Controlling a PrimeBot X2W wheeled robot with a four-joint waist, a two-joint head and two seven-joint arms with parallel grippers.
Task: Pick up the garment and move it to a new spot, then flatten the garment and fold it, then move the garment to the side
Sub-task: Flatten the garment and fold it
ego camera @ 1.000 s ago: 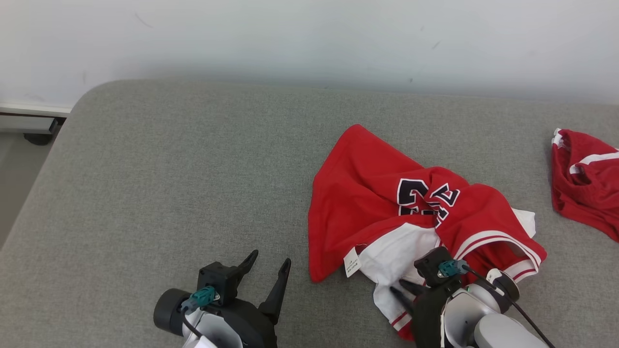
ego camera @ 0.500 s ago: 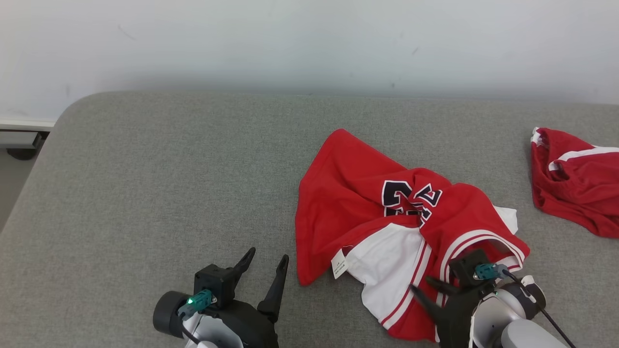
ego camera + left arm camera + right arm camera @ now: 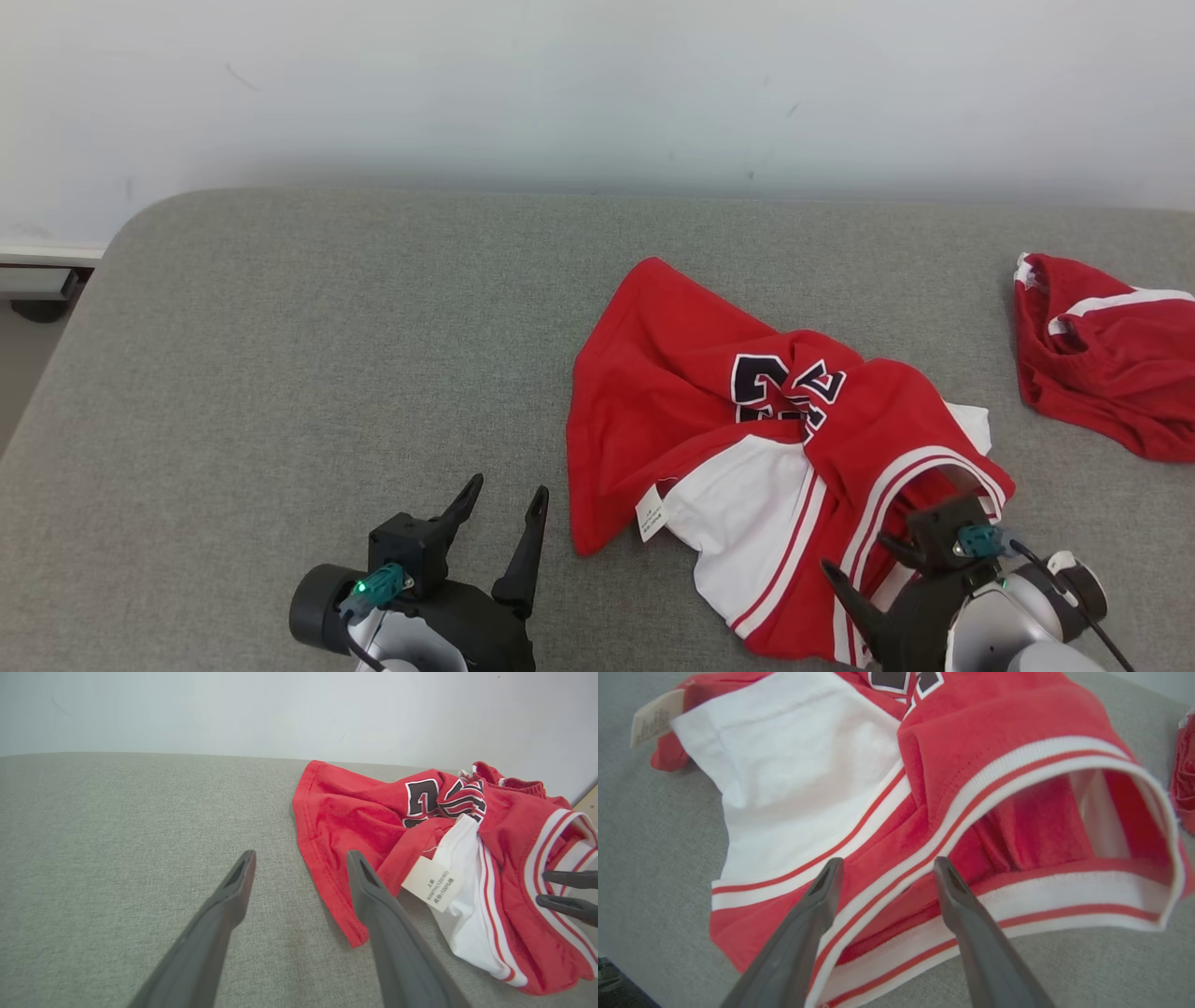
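Red jersey (image 3: 672, 392) lies crumpled on the grey cushion (image 3: 280, 355), right of centre in the head view. Its dark numerals are buckled on top, and a white panel and striped trim spill toward the robot. A white label (image 3: 650, 512) pokes out at its near left edge.

Right gripper (image 3: 856, 553) sits at the jersey's near end with its fingers spread and nothing clamped between them. In the right wrist view they straddle the red-and-white trim of an opening, though I can't tell whether the tips touch the cloth. Left gripper (image 3: 507, 487) is spread wide too, over bare cushion just left of the jersey, and it carries nothing.

Off to the right, well apart, lies a second red garment (image 3: 1111, 373). A pale wall (image 3: 597, 84) runs behind.
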